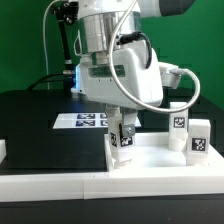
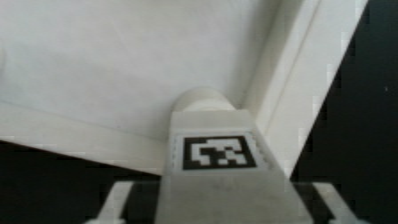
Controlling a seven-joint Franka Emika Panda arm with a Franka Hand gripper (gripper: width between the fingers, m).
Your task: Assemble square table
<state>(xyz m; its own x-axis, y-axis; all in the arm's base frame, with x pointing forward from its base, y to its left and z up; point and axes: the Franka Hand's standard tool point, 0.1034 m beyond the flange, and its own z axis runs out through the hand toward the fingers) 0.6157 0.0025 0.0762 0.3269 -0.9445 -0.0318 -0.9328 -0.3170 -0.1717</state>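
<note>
Square table slab: laid flat on the black worktop, taken as landmark. Leg post, tagged: held upright between the fingers of the gripper, closed on it, over the slab. Two further leg posts: stood upright toward the exterior view's right of the slab.

A green wall is standing behind at twelve o'clock, and a black worktop is spreading below it.
</note>
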